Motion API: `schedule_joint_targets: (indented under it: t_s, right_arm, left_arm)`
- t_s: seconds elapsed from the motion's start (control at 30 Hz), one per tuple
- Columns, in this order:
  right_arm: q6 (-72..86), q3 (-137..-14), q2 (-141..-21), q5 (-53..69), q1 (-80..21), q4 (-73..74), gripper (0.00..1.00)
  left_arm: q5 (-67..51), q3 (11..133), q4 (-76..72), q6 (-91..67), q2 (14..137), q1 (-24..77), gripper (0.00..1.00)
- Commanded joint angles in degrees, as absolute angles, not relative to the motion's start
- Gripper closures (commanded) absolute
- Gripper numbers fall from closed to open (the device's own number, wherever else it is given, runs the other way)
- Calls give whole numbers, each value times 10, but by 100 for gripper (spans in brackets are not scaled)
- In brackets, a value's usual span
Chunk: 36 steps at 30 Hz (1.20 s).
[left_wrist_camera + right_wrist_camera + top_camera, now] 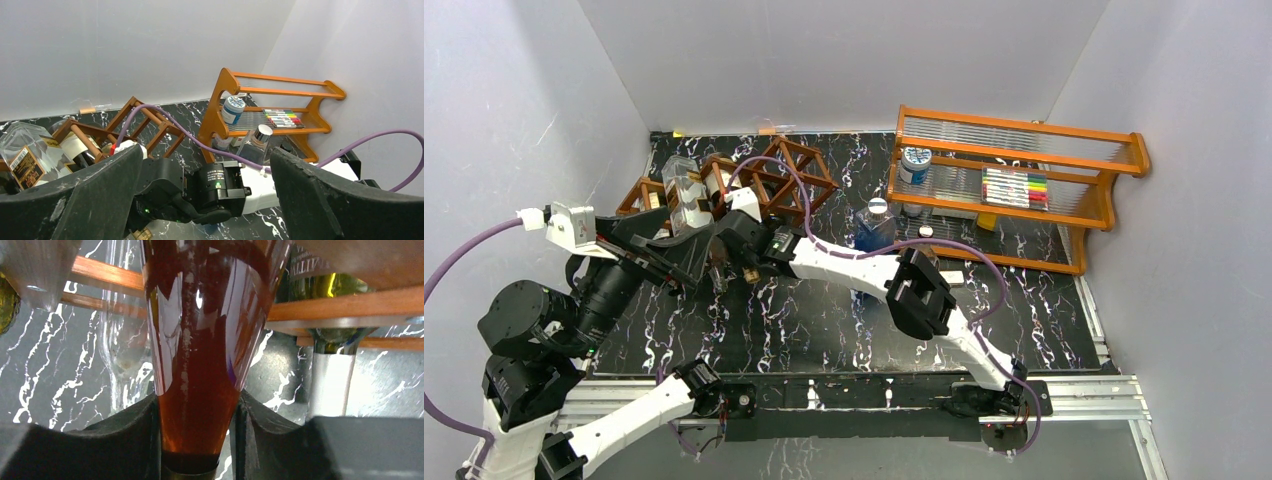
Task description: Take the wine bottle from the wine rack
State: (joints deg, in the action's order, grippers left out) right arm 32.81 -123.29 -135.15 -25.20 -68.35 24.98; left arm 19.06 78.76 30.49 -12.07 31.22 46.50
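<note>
clear bottle [122,340], foil-necked bottle [327,385] flank fingers [125,440], wine rack [345,305] bars near

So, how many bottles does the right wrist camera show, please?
4: amber wine bottle in the right gripper, clear glass bottle neck left of it, silver-foiled green bottle right, part of a green bottle at the left edge. More may be hidden.

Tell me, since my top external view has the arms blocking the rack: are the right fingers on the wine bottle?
Observer: Yes. In the right wrist view the right fingers pinch the neck of the amber wine bottle.
Operator: Anything close beside it?
Observer: A silver-capped bottle lies in the wine rack, to its right in that view.
Operator: And the left arm?
Observer: Left wrist view: the left fingers are wide open, holding nothing.
</note>
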Motion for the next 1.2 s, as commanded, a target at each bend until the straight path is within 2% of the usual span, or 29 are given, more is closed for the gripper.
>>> schedule_joint_targets:
  t_s: [0.0, 0.13, 0.17, 0.37, 0.53, 0.63, 0.77, 0.93, 1.17]
  right_arm:
    - [309, -1255, -1331, -277, -689, 215, 77]
    - [307, -1188, -1266, -299, -708, 212, 99]
    - [309, -1171, -1249, -302, -714, 211, 100]
    - [314, -1078, -1153, -302, -736, 207, 100]
    - [327, -1005, -1072, -239, -736, 213, 100]
    - [341, -919, -995, -189, -737, 209, 100]
    - [348, -851, -911, -150, -737, 262, 100]
    - [359, -790, -820, -101, -740, 345, 100]
    - [386, -751, -716, -81, -740, 472, 100]
  left_arm:
    - [193, 789, 302, -129, 312, 463, 2]
    - [208, 766, 297, -139, 318, 463, 2]
    - [214, 758, 292, -142, 320, 463, 2]
    - [239, 692, 247, -160, 318, 463, 2]
    - [241, 659, 228, -168, 312, 463, 2]
    - [246, 645, 228, -169, 305, 463, 2]
    - [249, 616, 216, -175, 296, 463, 2]
    - [208, 588, 190, -183, 304, 463, 5]
    - [73, 536, 161, -159, 332, 463, 10]
